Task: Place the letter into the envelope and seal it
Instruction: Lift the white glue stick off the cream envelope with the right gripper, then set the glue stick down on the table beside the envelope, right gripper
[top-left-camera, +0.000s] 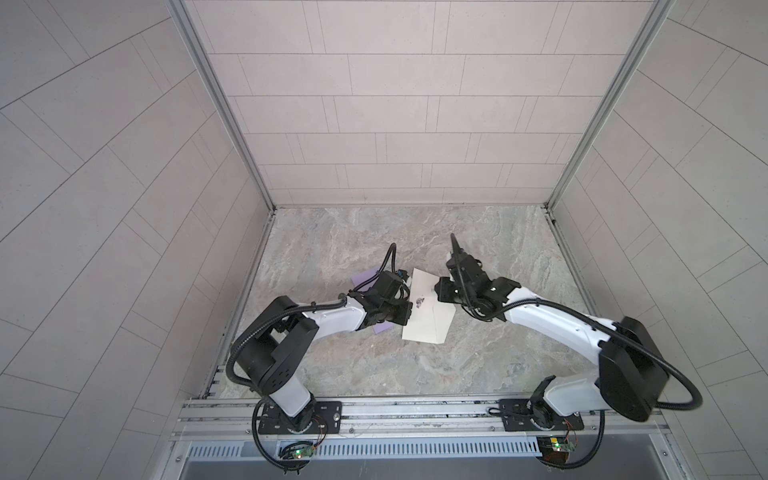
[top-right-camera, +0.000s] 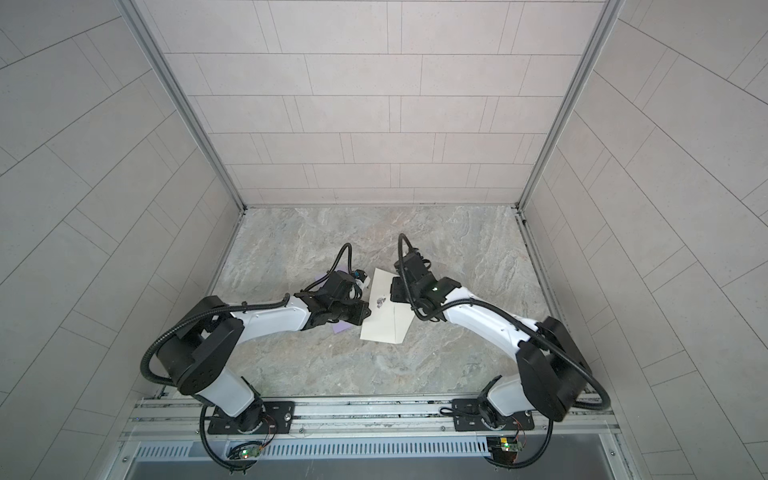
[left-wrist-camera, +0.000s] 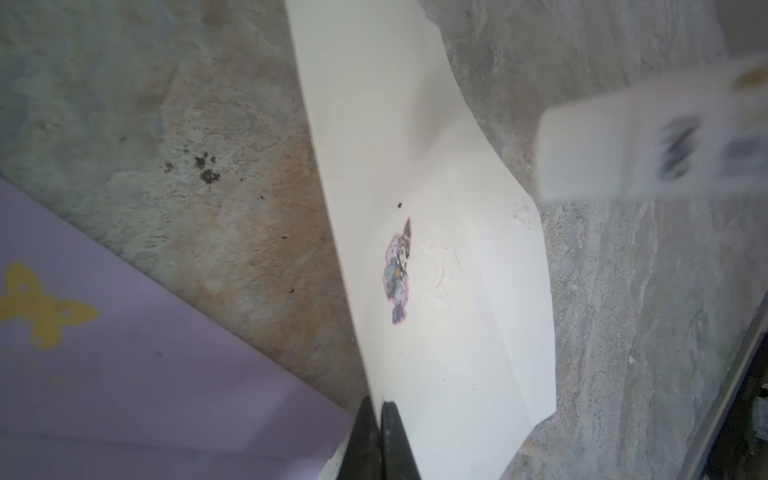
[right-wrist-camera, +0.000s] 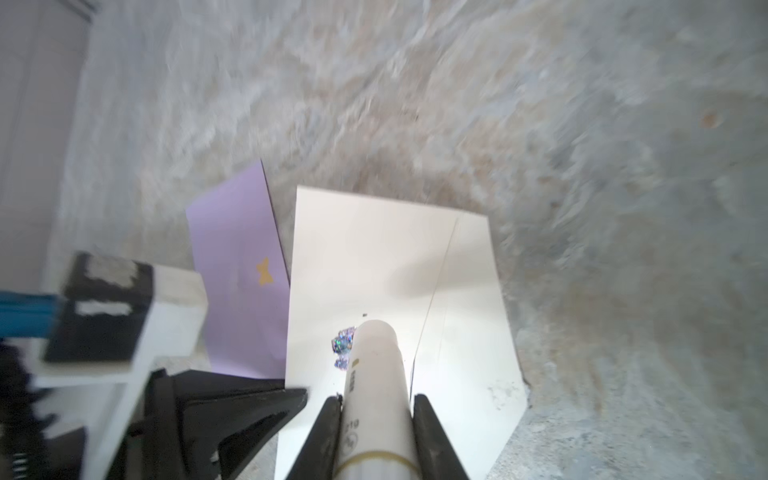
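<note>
- While lying on the marbled table (top-left-camera: 478, 249), the white envelope (top-left-camera: 428, 328) is sitting near the middle between the two arms. It is showing a crease line across its face and a small purple cartoon sticker (left-wrist-camera: 397, 274) near one long edge.
- The lilac letter (right-wrist-camera: 237, 270), printed with a yellow butterfly, is lying flat on the table just beside the envelope and outside it. In both top views it is running partly under the left arm.
- The left gripper (left-wrist-camera: 379, 432) is pinching the envelope's edge, its black fingers pressing together on the paper. The sheet is bowing away from that pinch.
- The right gripper (right-wrist-camera: 377, 401) is clamping a white glue stick (right-wrist-camera: 374, 365) lengthwise. The stick's rounded end is pointing over the envelope right beside the sticker; whether it is touching the paper I cannot tell.
- Both top views are showing the two arms converging on the envelope, but the wrists are hiding both grips and nearly all of the stick.
- The left wrist view is giving the sticker's figure and the paper's curve clearly, while rendering the stick only as a blur.
- The right wrist view is showing the outlines of letter and envelope side by side, the crease, and a left finger meeting the envelope's edge.
</note>
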